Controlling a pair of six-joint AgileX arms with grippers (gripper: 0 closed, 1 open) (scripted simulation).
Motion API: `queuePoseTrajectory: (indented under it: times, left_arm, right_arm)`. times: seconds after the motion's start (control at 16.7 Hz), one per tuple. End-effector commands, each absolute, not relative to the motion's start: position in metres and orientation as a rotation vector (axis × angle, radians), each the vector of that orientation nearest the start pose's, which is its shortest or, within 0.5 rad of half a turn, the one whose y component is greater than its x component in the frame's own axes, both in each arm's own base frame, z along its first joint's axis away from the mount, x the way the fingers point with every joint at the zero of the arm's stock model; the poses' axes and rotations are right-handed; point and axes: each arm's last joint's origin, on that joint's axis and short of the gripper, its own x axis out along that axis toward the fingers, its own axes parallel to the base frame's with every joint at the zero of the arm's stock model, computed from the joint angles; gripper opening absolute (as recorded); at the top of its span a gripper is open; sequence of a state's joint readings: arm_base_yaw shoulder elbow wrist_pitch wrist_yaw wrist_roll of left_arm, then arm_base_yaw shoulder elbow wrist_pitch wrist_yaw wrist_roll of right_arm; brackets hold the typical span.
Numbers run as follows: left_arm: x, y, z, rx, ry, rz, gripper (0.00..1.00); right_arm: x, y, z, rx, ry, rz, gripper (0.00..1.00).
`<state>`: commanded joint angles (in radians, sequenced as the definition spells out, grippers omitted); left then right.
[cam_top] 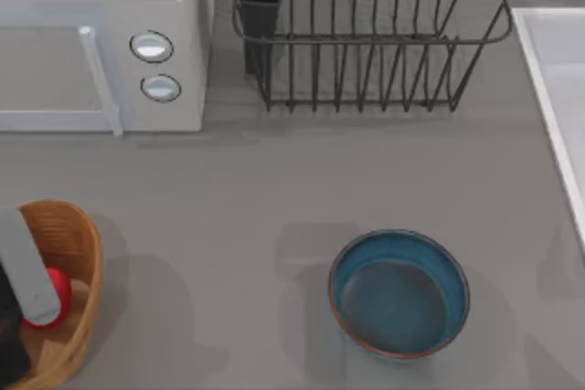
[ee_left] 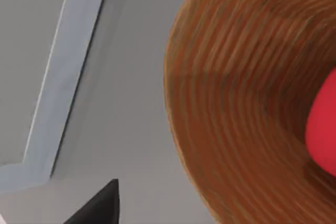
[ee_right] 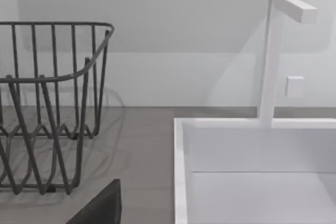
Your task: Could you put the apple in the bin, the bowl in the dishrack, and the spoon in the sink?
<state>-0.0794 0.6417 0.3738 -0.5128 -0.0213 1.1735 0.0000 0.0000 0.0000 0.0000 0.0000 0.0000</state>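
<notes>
Right at the near left corner, the left gripper [cam_top: 23, 294] hangs over the bin [cam_top: 78, 235], with the apple [cam_top: 58, 288] beside its finger, inside the basket; whether that finger pair is parted or closed, I cannot tell. Next, the bowl [cam_top: 399, 292] sits mid-table. Farther back, the microwave [cam_top: 101, 38], the dishrack [cam_top: 366, 38] and the sink [cam_top: 548, 70].

At the lower left of the top view the bin [cam_top: 78, 253] is tan-orange wicker with ribbed weave, paler wood inside, holding the plain bright-red apple [cam_top: 57, 291]. The bowl [cam_top: 399, 292], lower centre-right, is dark teal-blue with a thin reddish-brown rim. The dishrack [cam_top: 366, 34] at the top is black wire. The sink [cam_top: 547, 79] at the right edge is pale grey-white. The microwave [cam_top: 101, 38], upper left, is white, on a grey table [cam_top: 274, 180].
</notes>
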Motion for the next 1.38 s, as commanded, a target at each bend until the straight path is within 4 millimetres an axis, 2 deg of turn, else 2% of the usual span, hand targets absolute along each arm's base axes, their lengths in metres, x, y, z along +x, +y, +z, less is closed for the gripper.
queuePoseTrajectory:
  times: [0.18, 0.36, 0.66, 0.84, 1.2, 1.38]
  left_arm:
    - [0.124, -0.007, 0.166, 0.767, 0.564, -0.270, 1.00]
    - [0.116, -0.005, 0.157, 0.440, 0.404, -0.114, 1.00]
    - [0.108, -0.002, 0.157, 0.089, 0.107, -0.011, 1.00]
    - [0.106, -0.001, 0.160, 0.007, 0.009, -0.001, 1.00]
    - [0.106, -0.001, 0.160, 0.000, 0.000, 0.000, 1.00]
    - [0.106, -0.001, 0.160, 0.000, 0.000, 0.000, 1.00]
  right_arm:
    - [0.106, -0.001, 0.160, 0.000, 0.000, 0.000, 1.00]
    - [0.106, -0.001, 0.160, 0.000, 0.000, 0.000, 1.00]
    - [0.106, -0.001, 0.160, 0.000, 0.000, 0.000, 1.00]
    - [0.106, -0.001, 0.160, 0.000, 0.000, 0.000, 1.00]
    - [0.106, -0.001, 0.160, 0.000, 0.000, 0.000, 1.00]
    - [0.106, 0.002, 0.171, 0.027, 0.058, 0.024, 1.00]
